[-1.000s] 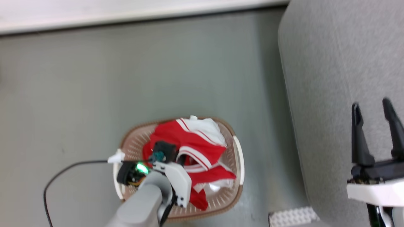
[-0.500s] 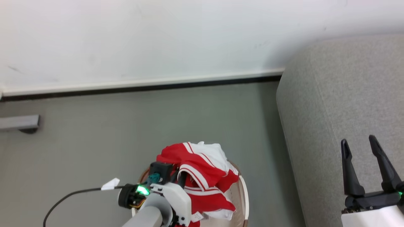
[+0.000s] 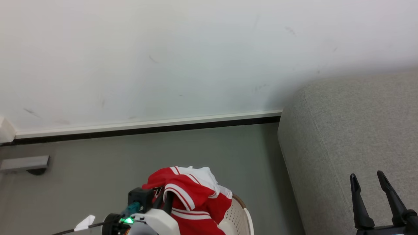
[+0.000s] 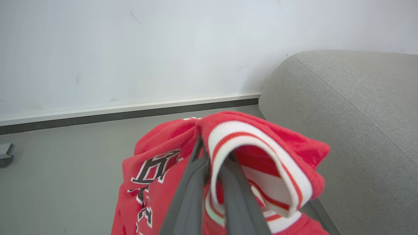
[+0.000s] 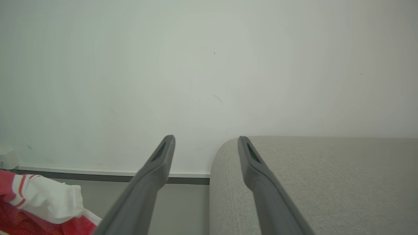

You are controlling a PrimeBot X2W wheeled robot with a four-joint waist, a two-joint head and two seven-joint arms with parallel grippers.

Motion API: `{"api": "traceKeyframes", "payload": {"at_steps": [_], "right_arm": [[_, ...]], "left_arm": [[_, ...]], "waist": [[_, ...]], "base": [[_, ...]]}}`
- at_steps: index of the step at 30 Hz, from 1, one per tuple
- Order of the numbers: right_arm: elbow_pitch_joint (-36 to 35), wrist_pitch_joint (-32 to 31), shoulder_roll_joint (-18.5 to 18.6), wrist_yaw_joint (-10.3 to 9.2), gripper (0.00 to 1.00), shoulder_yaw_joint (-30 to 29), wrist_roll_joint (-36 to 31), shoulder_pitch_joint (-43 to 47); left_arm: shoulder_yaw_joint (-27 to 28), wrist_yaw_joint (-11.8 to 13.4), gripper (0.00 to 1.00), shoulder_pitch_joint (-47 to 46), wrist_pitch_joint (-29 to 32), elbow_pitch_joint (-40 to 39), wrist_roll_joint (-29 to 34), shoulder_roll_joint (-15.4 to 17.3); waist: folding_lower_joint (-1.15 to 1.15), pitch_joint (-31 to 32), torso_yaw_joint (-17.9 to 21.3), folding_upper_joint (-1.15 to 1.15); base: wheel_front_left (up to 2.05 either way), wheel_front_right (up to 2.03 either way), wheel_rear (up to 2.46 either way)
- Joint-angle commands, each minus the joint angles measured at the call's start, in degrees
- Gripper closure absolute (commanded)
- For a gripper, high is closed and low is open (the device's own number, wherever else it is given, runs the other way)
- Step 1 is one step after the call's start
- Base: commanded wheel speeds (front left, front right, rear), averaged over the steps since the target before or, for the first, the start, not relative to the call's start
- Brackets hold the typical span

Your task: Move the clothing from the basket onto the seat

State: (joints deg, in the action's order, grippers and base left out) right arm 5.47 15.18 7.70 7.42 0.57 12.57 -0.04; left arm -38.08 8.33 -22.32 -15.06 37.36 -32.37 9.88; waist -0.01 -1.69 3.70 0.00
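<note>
Holding jersey (image 3: 192,199) up over basket (image 3: 240,215), 6 o'clock
Pinching it in clenched left tool (image 4: 213,156), with right tool (image 3: 366,176) spread wide at 4 o'clock over sofa (image 3: 343,130)

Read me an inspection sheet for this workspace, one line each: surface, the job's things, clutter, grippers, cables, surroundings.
Surface: plain grey floor.
Job's things: red jersey bunched up above the basket, of which a rim corner shows; grey sofa to the right, nothing on the part seen.
Clutter: small grey block at the foot of the wall, far left.
Grippers: left gripper shut on the jersey, fingers pinching at a striped cuff; right gripper open, holding nothing, seen against the sofa.
Cables: black cable with a white tag beside the left wrist.
Surroundings: scuffed white wall; white baseboard with a dark strip.
</note>
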Motion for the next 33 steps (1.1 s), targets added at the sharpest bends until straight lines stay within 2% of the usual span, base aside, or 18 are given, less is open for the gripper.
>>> {"api": "traceKeyframes", "payload": {"at_steps": [1,12,33], "right_arm": [[0.8,0.0,0.3,0.12,0.0,-0.4,-0.7,1.0],[5.9,0.0,1.2,0.12,0.0,0.0,0.0,2.8],[8.9,0.0,2.3,0.12,0.0,1.2,0.6,1.1]], "left_arm": [[0.6,0.5,1.0,1.5,-0.2,-1.5,0.3,1.0],[2.9,2.8,1.0,7.4,-0.2,-9.1,0.3,3.8],[3.0,4.7,1.0,7.0,0.6,-13.9,0.3,6.1]], "waist": [[0.01,1.2,0.5,0.0],[0.01,3.9,1.1,0.0],[0.01,3.6,-0.4,0.0]], "base": [[0.0,0.0,0.0],[0.0,0.0,0.0],[0.0,0.0,0.0]]}}
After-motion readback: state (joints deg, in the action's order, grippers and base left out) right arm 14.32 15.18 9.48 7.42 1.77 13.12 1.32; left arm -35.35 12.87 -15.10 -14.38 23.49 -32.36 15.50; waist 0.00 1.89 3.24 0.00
